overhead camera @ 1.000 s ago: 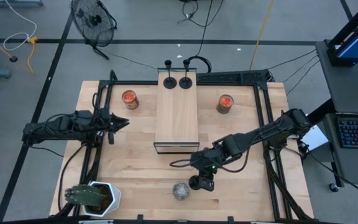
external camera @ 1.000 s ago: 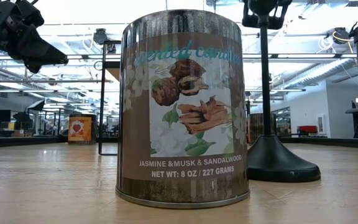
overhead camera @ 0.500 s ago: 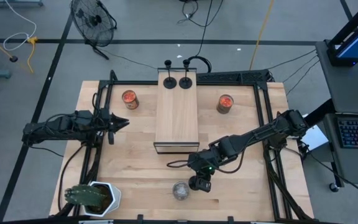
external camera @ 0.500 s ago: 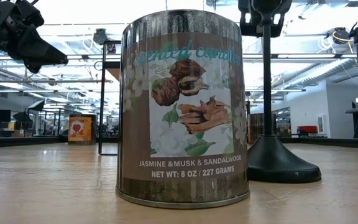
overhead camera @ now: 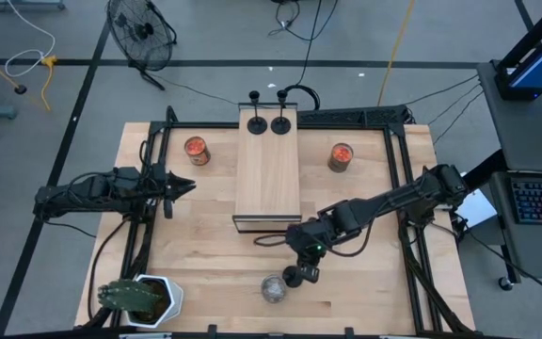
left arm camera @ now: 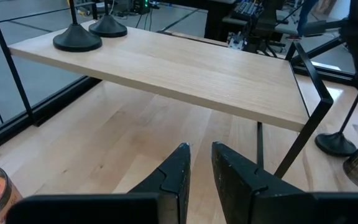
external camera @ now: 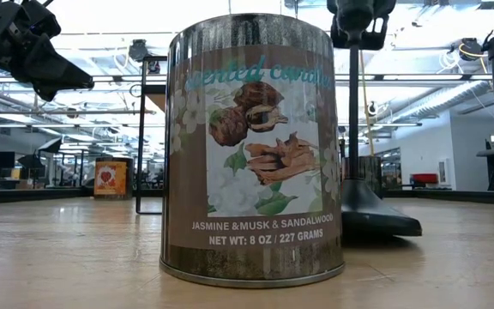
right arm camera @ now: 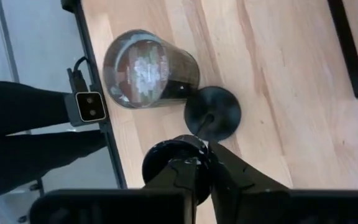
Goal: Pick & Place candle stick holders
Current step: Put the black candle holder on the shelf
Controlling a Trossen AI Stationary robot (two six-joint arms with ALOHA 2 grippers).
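Nearest the front edge of the table point(overhead camera: 205, 282), the right gripper point(overhead camera: 301, 273) is hanging over the third candle stick holder point(external camera: 363, 206), which is standing upright on the wood just at three o'clock of the silver-lidded candle tin point(overhead camera: 273, 288). In the right wrist view the fingers point(right arm camera: 229, 171) are clenched on the holder's top cup, with the thin stem running straight down away from them to the round disc base point(right arm camera: 212, 113). So the holder's long axis is vertical and lies directly beneath the fingers, in line with the wrist; in the low view the base looks flat on the table or barely off it, and I cannot tell which. Any lift would, I judge, have to go straight up along that stem before swinging toward twelve o'clock.

Farther in, at the centre, the raised wooden shelf point(overhead camera: 269, 165) is running lengthwise from six to twelve o'clock, its near end just beyond the right arm's wrist. At nine o'clock of the shelf the left gripper point(left arm camera: 199, 165) is waiting above the table, its fingers parted by a narrow gap and holding nothing; it is well apart from the held holder, so the right arm is clearly the nearer one.

At the far end of the shelf, two placed holders point(overhead camera: 267, 122) are standing upright side by side.
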